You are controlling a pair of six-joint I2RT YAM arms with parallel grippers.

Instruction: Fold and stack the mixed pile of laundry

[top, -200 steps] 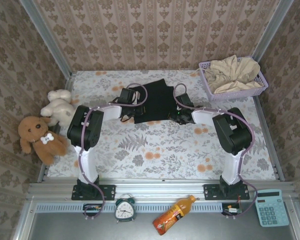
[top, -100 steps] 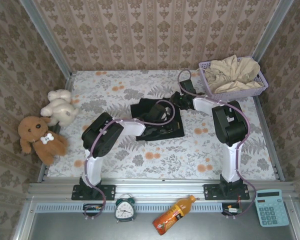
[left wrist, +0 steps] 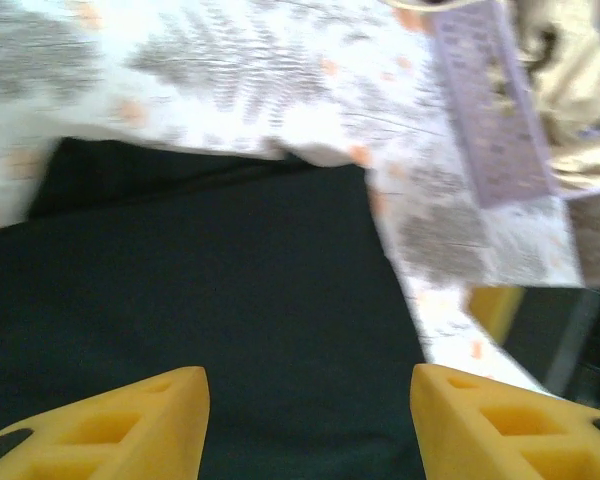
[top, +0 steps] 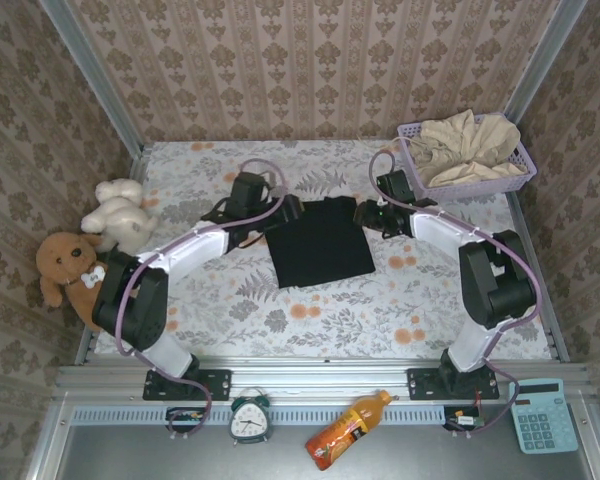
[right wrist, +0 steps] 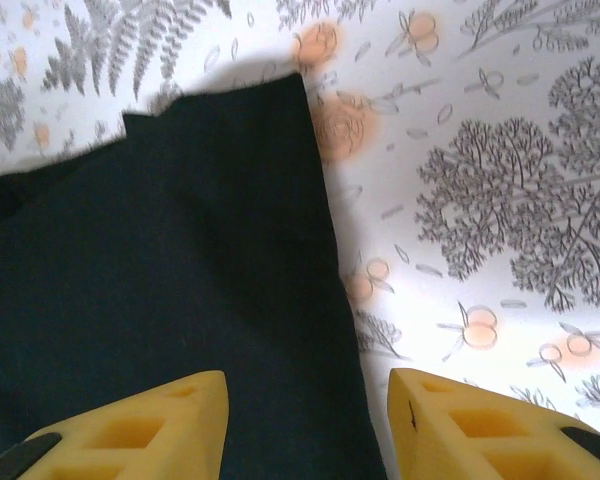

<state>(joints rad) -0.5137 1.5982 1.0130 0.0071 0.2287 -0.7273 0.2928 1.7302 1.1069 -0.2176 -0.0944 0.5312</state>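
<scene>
The black T-shirt [top: 320, 243] lies folded into a flat rectangle in the middle of the table. My left gripper [top: 283, 212] hovers at its far left corner, open, and the wrist view shows black cloth [left wrist: 210, 300] below the gap between its yellow fingers [left wrist: 120, 425]. My right gripper [top: 364, 215] is at the far right corner, also open, straddling the shirt's right edge [right wrist: 320, 230] with nothing held. The beige-cream garment [top: 467, 142] lies bunched in the lavender basket [top: 463, 187] at the back right.
A white plush toy [top: 117, 212] and a brown one [top: 75, 270] sit at the table's left edge. The lavender basket [left wrist: 500, 120] is close to the right arm. A clock [top: 249, 417], a bottle [top: 345, 430] and a calculator [top: 544, 414] lie on the front shelf.
Both grippers let go of the black shirt and drew back to its far corners. The shirt, bunched and dragged half a second ago, now lies flat as a folded rectangle.
</scene>
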